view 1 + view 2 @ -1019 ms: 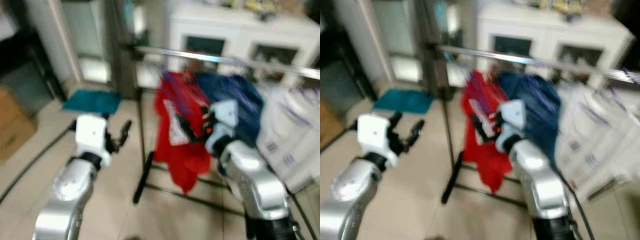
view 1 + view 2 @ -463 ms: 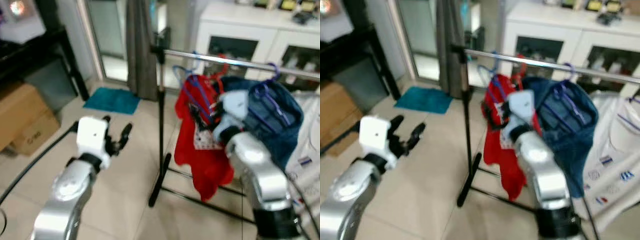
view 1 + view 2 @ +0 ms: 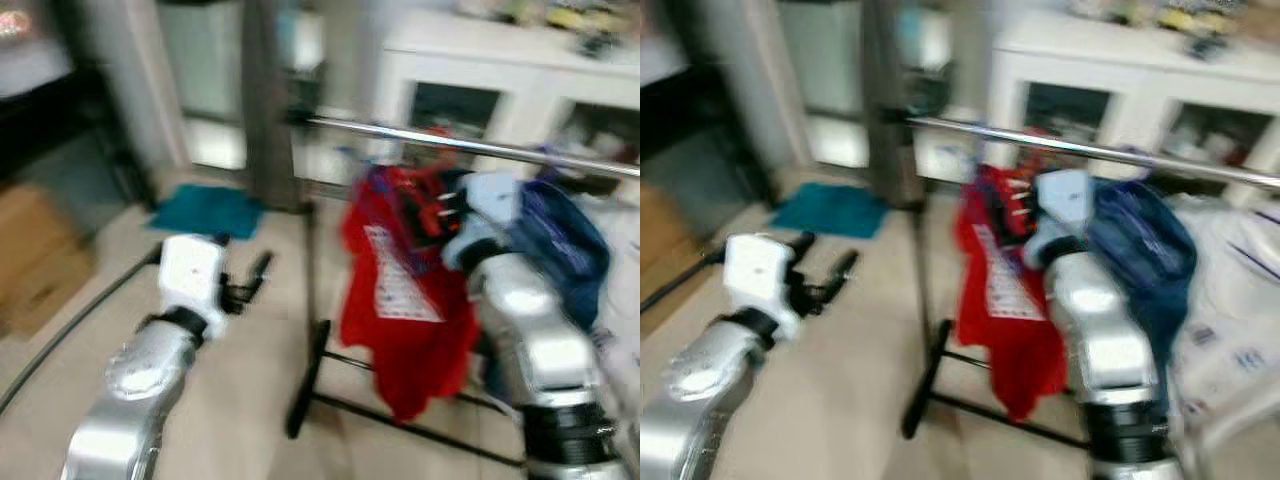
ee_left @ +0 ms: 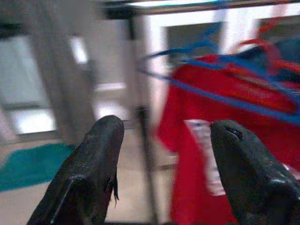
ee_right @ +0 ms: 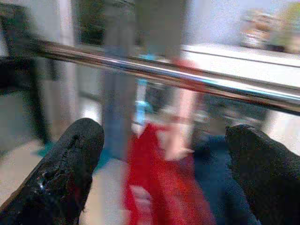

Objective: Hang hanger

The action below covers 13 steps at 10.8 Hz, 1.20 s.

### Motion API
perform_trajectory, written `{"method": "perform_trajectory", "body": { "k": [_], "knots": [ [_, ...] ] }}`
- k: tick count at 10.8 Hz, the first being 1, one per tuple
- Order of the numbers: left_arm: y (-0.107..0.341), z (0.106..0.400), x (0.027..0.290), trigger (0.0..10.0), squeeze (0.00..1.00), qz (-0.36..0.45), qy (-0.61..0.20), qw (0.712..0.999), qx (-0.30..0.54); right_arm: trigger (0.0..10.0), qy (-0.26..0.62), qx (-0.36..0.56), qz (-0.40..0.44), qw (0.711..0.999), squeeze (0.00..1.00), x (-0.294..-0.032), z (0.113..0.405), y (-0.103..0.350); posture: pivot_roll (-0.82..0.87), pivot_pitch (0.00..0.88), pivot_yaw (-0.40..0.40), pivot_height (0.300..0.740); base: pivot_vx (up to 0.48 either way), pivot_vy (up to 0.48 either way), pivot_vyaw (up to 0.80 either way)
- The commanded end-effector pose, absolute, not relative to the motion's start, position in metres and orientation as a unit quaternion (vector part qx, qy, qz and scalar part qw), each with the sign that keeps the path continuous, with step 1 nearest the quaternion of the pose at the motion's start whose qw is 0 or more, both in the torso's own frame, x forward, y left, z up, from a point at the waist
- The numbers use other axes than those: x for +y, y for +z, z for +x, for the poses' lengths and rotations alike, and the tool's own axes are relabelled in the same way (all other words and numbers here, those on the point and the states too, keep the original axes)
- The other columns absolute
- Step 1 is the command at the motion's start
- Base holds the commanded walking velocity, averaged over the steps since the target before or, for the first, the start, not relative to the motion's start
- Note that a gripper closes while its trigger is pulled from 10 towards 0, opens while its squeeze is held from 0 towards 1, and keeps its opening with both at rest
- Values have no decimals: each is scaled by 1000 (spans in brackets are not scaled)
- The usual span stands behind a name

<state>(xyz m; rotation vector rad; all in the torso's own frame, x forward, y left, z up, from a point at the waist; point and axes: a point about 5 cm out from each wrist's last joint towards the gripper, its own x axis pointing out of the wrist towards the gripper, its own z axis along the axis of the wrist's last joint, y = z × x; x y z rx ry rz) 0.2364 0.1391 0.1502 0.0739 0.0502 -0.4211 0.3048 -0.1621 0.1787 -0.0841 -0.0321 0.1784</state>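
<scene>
On the far left we see a cardboard box (image 3: 35, 255) and a teal mat (image 3: 207, 210) on the floor, both well apart from our left gripper (image 3: 248, 285); this gripper is held out low in front of us, its two black fingers (image 4: 96, 159) spread apart with nothing between them; beyond them stands the dark upright post of the rack (image 3: 310, 300). To the right of that gripper the chrome rail (image 3: 470, 145) runs across; a red garment (image 3: 400, 300) hangs from it on a red hanger (image 4: 220, 96). Our right gripper (image 5: 159, 154) is raised just below the rail, fingers wide apart and holding nothing, with the red garment just beyond and below it; to its right hang a navy garment (image 3: 565, 235) and a white printed one (image 3: 1240, 330); behind stands a white cabinet (image 3: 1120, 60); the pictures are blurred.
</scene>
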Motion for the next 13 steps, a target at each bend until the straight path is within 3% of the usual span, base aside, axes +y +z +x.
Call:
{"method": "perform_trajectory", "body": {
  "k": [1,5,8,11,12,13],
  "knots": [
    [151,234,140,10000,0,41,-225,973,27,10000,102,-14,-44,994,0,-160,308,182,27,0,23,740,0,0,0],
    [156,210,119,10000,0,3,-408,911,59,10000,156,45,-77,984,0,-174,325,184,26,0,25,740,0,0,0],
    [155,205,121,10000,0,12,-438,895,79,10000,142,77,-26,987,0,-185,348,194,29,0,18,740,0,0,0],
    [154,203,121,10000,0,13,-449,889,91,10000,148,126,-47,980,0,-196,370,192,28,0,10,740,0,0,0],
    [153,203,121,10000,0,14,-451,887,92,9373,166,141,-43,975,0,-197,373,189,28,0,9,740,0,0,0],
    [152,203,121,10000,0,14,-453,886,95,6235,165,150,-43,974,0,-201,378,186,28,0,9,740,0,0,0]
  ]
}}
